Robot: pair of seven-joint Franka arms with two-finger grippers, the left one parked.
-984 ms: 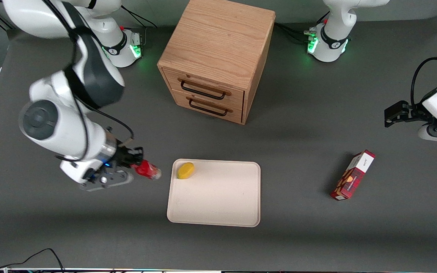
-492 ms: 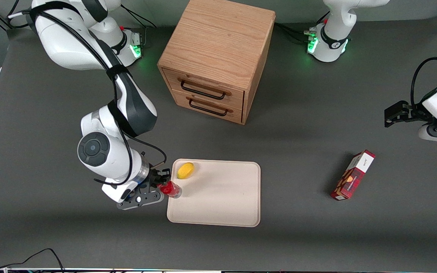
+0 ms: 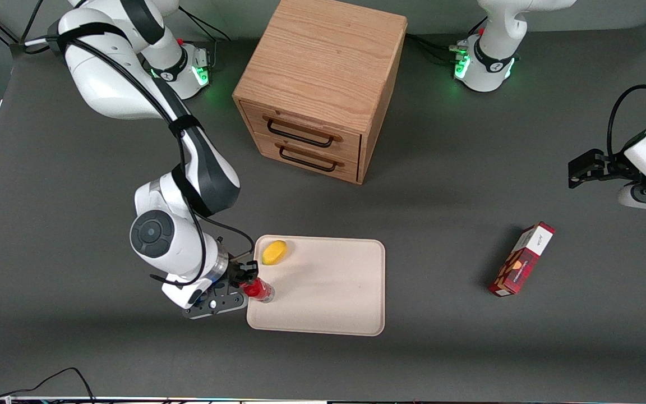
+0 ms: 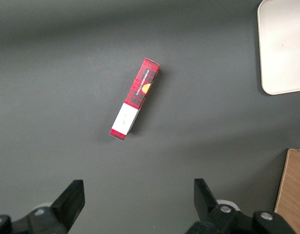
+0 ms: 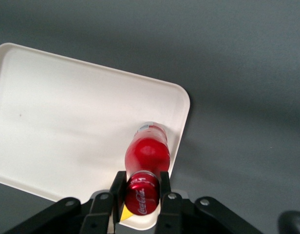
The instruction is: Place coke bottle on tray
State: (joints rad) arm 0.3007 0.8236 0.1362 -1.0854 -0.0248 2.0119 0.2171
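My right gripper [image 3: 247, 278] is shut on the red cap of the coke bottle [image 3: 258, 289], a small red bottle with a clear base. It holds the bottle over the cream-beige tray [image 3: 323, 314], just inside the tray edge that faces the working arm's end of the table. In the right wrist view the two black fingers [image 5: 118, 187] clamp the cap of the coke bottle [image 5: 147, 155], and its base points down at the tray [image 5: 67, 122] close to the rim. I cannot tell whether the base touches the tray.
A yellow fruit [image 3: 274, 252] lies in the tray's corner toward the working arm's end of the table, on the side of the wooden two-drawer cabinet [image 3: 318, 84]. A red patterned carton box [image 3: 521, 258] lies toward the parked arm's end of the table, also in the left wrist view [image 4: 135, 98].
My gripper has carried the bottle from beside the tray to over the tray's edge, nearer the front camera. In the last half second it moved only slightly further in.
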